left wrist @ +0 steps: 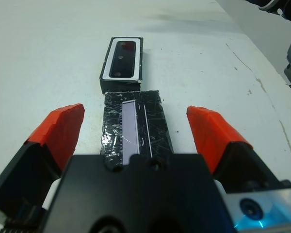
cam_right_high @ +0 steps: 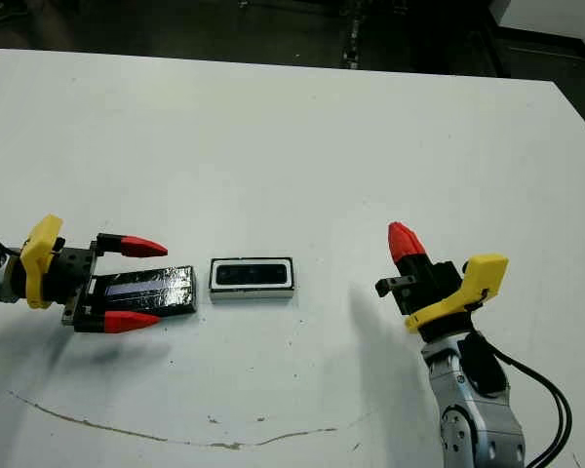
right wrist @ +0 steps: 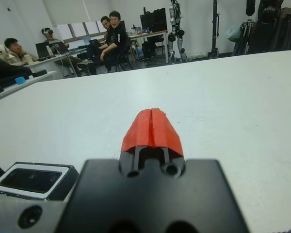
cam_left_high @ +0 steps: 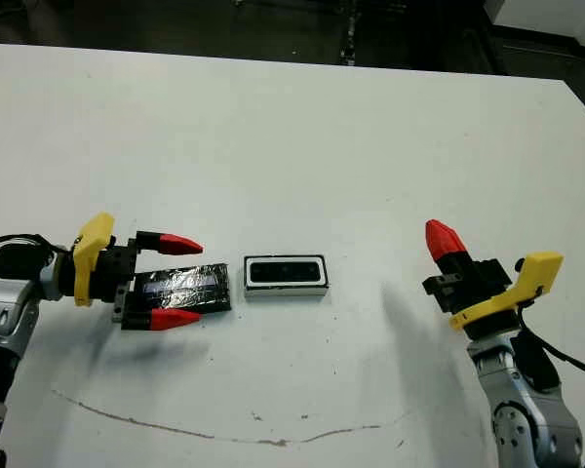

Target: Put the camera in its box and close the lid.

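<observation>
White table (cam_left_high: 302, 127) fills the head views, bare across its far half, with a thin brown curved streak (cam_left_high: 214, 429) near the front edge. The box (cam_left_high: 287, 274) sits near the centre, white rim up, with the camera (cam_left_high: 286, 271) lying inside it as a dark bar. The lid (cam_left_high: 183, 289) lies flat on the table just to the left of the box, close to its short end. The left claw (cam_left_high: 177, 281) lies level and points right toward the box, its two red fingers spread wide with one on each long side of the lid; contact with the lid cannot be told from here. The right claw (cam_left_high: 447, 240) stands well apart to the right of the box, pointing up and away, with open table between them.

Left wrist view: the lid (left wrist: 134, 127) runs from under the claw body out between the spread fingertips (left wrist: 63, 127), with a gap visible on both sides, so nothing is gripped. Its crinkled face carries a pale strip. The box lies just past the lid's far end.

Right wrist view: the right claw's red tips are pressed together and hold nothing. The box shows low at one side. Seated people (right wrist: 106, 39) at desks show beyond the table's far edge.
</observation>
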